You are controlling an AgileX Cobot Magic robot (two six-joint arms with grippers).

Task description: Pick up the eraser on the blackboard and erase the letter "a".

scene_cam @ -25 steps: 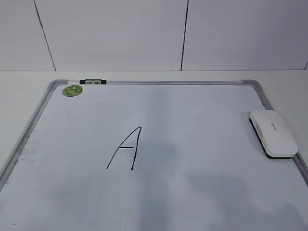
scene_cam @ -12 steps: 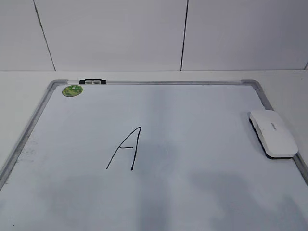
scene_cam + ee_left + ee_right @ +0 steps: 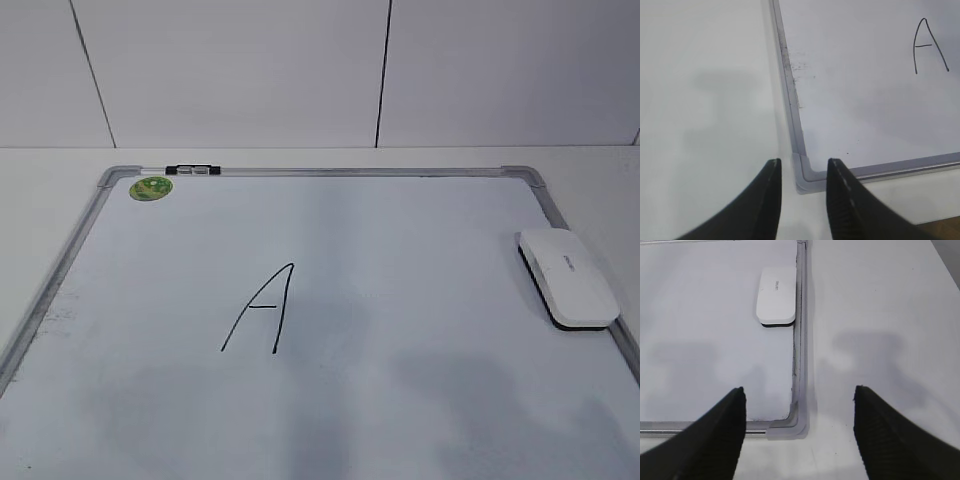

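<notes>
The white eraser (image 3: 567, 277) lies flat at the right edge of the blackboard (image 3: 420, 230), a white board with a grey frame. It also shows in the right wrist view (image 3: 776, 294). A tall capital "A" (image 3: 262, 310) is drawn at the board's middle and shows in the left wrist view (image 3: 929, 45). No small lowercase "a" is visible. My left gripper (image 3: 804, 162) is open and empty above the board's near left corner. My right gripper (image 3: 799, 390) is wide open and empty above the near right corner, well short of the eraser. Neither gripper shows in the exterior view.
A round green magnet (image 3: 151, 187) sits at the board's far left corner, with a black and silver clip (image 3: 193, 170) on the top frame beside it. White table surface lies on both sides of the board (image 3: 705, 100), (image 3: 875, 305). A white tiled wall stands behind.
Only the faint shadows on the near part of the board have shifted slightly. The eraser and the board have not moved.
</notes>
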